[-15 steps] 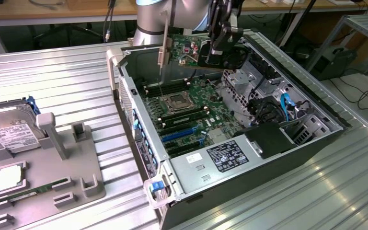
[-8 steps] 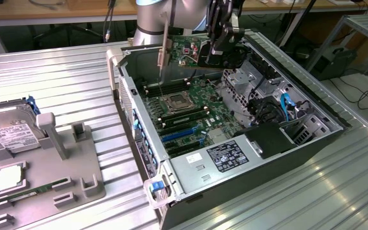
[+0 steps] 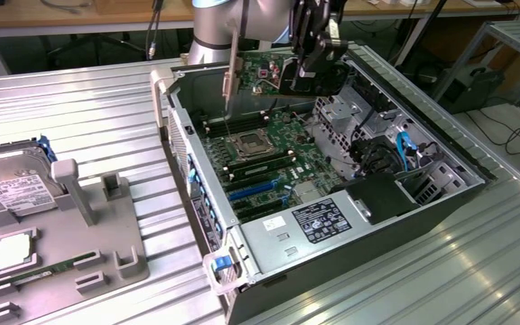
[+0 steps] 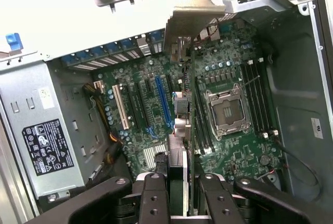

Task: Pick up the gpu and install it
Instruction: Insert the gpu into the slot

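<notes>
Fingers (image 4: 154, 199) part-closed, pinching gpu (image 3: 260, 74) edge-on above motherboard (image 4: 239, 156); hold it plumb, bracket (image 3: 233, 61) probably toward case rear, not yet aligned over blue slot (image 4: 162, 99).

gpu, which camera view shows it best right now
The exterior view. There the gpu hangs in the gripper above the open computer case, its green board face and silver bracket both showing. The wrist view sees it edge-on, a thin strip between the gripper's fingers, running over the motherboard.
</notes>
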You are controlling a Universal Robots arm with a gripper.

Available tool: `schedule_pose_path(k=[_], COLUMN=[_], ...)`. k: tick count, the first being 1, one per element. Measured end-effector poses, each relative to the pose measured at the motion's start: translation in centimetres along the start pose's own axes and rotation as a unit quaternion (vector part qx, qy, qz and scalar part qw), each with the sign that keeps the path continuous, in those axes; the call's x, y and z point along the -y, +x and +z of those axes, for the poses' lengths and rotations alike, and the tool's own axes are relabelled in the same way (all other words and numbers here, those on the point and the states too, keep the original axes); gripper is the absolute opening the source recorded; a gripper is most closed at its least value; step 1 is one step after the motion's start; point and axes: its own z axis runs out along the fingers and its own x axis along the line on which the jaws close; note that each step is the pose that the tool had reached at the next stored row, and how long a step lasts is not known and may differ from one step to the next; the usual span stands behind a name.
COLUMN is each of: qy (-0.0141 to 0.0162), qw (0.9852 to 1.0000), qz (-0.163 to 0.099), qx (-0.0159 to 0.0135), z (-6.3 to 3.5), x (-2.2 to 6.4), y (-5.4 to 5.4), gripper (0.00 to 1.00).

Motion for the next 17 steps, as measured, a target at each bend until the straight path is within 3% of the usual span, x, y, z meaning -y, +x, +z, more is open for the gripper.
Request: schedule_pose_path(k=[9, 17], qy=[-0.0001, -0.0003], qw=[0.9994, 0.9977], qz=[-0.036, -0.068], qx=[0.0004, 0.0007], z=[0.00, 0.00], x=[-0.08, -0.13], y=[0.02, 0.03], gripper=[0.28, 0.28])
